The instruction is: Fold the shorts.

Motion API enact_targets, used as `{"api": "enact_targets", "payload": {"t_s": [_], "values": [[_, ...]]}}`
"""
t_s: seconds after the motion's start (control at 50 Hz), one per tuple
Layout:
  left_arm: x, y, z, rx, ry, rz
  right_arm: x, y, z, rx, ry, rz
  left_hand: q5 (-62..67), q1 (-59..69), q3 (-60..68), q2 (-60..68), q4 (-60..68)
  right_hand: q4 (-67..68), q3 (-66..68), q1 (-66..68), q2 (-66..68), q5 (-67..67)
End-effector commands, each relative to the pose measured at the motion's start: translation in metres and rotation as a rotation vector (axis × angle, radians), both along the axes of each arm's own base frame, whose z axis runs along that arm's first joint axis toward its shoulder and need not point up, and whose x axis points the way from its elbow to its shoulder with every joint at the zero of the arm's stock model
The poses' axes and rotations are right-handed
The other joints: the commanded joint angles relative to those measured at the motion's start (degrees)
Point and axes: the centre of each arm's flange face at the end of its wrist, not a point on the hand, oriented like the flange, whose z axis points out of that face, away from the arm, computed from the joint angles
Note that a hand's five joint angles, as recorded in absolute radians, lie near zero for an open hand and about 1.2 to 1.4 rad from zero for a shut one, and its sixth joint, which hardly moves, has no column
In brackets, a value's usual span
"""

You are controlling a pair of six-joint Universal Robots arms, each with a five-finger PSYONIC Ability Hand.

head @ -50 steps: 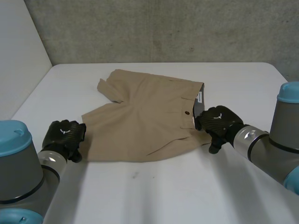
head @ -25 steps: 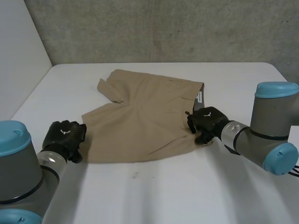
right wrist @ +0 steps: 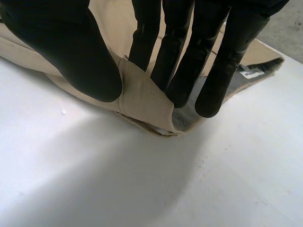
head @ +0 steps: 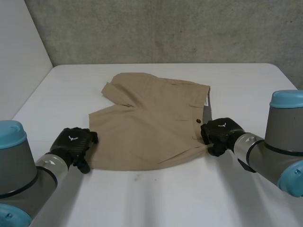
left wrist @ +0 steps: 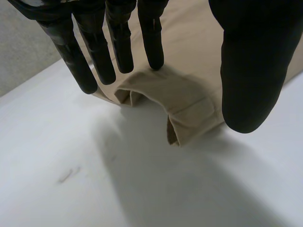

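Shorts [head: 151, 123], tan, lie spread near the middle of a white table [head: 246, 85] that is backed by a grey concrete wall [head: 165, 28], with a robot arm reaching in at each near corner. The left hand [head: 73, 144] sits at the near leg-hem corner, which stands puffed up off the table, and whether it grips cannot be told; the right hand [head: 220, 135] pinches the near waistband corner between thumb and fingers [right wrist: 175, 56], raising it. The waistband end shows grey lining, a white label [right wrist: 249, 73] and a dark button [head: 197, 121].
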Motion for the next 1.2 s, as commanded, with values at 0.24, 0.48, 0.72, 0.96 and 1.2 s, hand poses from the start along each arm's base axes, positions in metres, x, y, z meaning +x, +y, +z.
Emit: {"api": "enact_targets", "payload": {"t_s": [0.24, 0.48, 0.72, 0.96, 1.2], "values": [[0.002, 0.001, -0.015, 0.040, -0.017, 0.012, 0.000, 0.002, 0.002, -0.010, 0.027, -0.002, 54.82, 54.10, 53.59, 54.01, 54.56, 11.79, 12.57, 27.49, 12.44, 14.57], [0.002, 0.032, 0.023, -0.039, 0.004, -0.020, -0.010, 0.032, 0.015, -0.008, 0.192, 0.102, 54.82, 54.10, 53.59, 54.01, 54.56, 11.79, 12.57, 27.49, 12.44, 14.57], [0.017, 0.097, 0.049, 0.163, -0.083, -0.077, -0.046, 0.107, 0.035, 0.145, 0.462, 0.303, 54.82, 54.10, 53.59, 54.01, 54.56, 11.79, 12.57, 27.49, 12.44, 14.57], [0.000, 0.056, 0.051, 0.074, -0.161, -0.206, -0.054, 0.079, 0.053, 0.022, 0.411, 0.250, 54.82, 54.10, 53.59, 54.01, 54.56, 11.79, 12.57, 27.49, 12.44, 14.57], [-0.092, -0.085, 0.056, -0.357, -0.098, -0.171, -0.034, -0.024, 0.044, -0.164, 0.301, -0.049, 54.82, 54.10, 53.59, 54.01, 54.56, 11.79, 12.57, 27.49, 12.44, 14.57]]}}
